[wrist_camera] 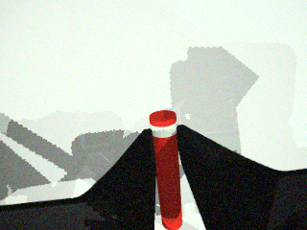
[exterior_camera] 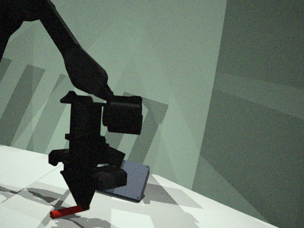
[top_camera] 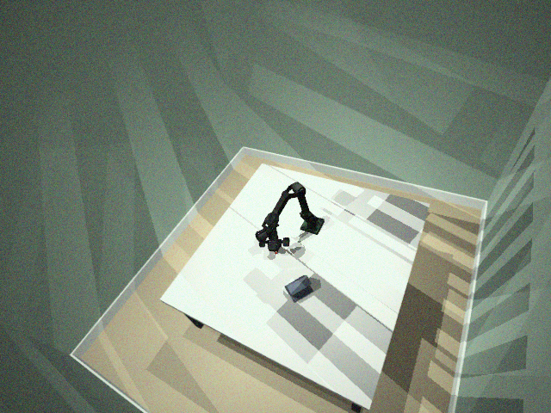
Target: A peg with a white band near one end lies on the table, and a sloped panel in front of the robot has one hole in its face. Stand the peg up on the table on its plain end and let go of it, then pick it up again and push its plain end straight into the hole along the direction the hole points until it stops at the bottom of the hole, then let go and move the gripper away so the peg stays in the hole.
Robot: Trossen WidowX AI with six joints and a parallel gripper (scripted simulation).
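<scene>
The red peg point(top_camera: 276, 252) point(exterior_camera: 66, 211) point(wrist_camera: 168, 177) lies nearly flat at the table, its banded end slightly higher than its plain end in the exterior view. My gripper point(top_camera: 275, 249) point(exterior_camera: 84, 208) point(wrist_camera: 164, 134) points down and is shut on the peg close to the white band. In the wrist view, the fingertips are on both sides of the peg and the banded end sticks out just past them. The sloped blue-grey panel point(top_camera: 299, 286) point(exterior_camera: 137, 179) stands apart from the peg. Its hole cannot be made out.
The white table point(top_camera: 213, 275) point(exterior_camera: 132, 218) carries patchy shadows. The arm's base point(top_camera: 312, 224) is at the back in the top view. In the exterior view, the gripper body partly covers the panel.
</scene>
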